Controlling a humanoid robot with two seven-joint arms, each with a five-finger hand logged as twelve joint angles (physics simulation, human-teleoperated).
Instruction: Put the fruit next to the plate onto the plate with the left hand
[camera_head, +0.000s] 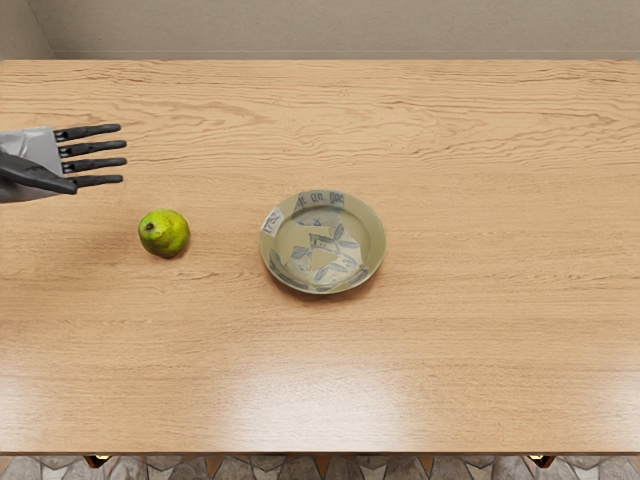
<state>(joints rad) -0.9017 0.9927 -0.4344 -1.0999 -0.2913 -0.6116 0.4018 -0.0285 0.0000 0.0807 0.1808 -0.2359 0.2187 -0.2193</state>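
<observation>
Table (480, 120): light wood, with the grain running left to right. It fills nearly the whole head view. There is a soft patch of glare on the near half, below the plate. A strip of pale wall shows past the far edge, and a sliver of patterned floor tile shows under the near edge.

Plate (374, 236): 1, round and shallow, with a greenish-grey glaze. Blue-grey leaves and branches are painted in the well and along the rim. It sits flat on the wood, close to the middle of the table.

Left hand (55, 165): grey palm with dark digits, coming in from the left edge over the far-left part of the table. The 4 fingers (95, 148) are straight and point right. In the picture they stack one above another with slim gaps between them. The thumb lies along the lower side, also pointing right. The hand is flat and spread and holds nothing. Its height above the wood cannot be told from this angle.

Fruit (164, 233): 1, small, roundish, yellow-green, with a dark stem spot on its upper left. It rests on bare wood left of the plate, near it but not touching, with a clear band of table between them. It lies below and right of the fingertips, apart from the hand.
</observation>
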